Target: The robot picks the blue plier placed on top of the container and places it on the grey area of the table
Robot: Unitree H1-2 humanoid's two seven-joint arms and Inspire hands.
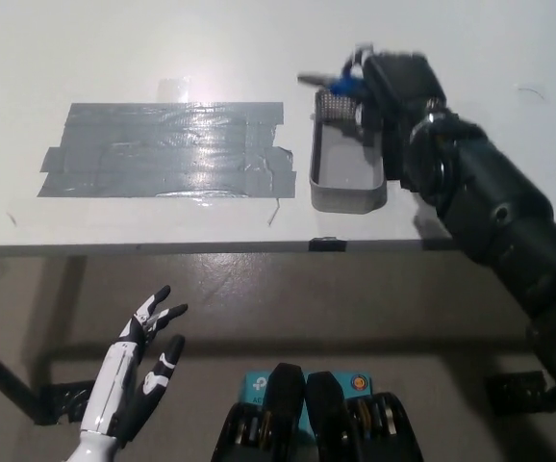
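Note:
My black right hand (391,89) is shut on the blue plier (334,83), holding it lifted above the far end of the grey container (347,179). The plier's metal jaws point left and its blue handles sit inside my fingers. The container looks bare inside. The grey taped area (163,149) lies on the white table to the left of the container. My white left hand (134,371) rests open at the lower left, below the table's edge.
The white table's front edge (163,248) runs across the middle of the view. A small black mark (322,243) sits on that edge below the container. Floor shows beneath.

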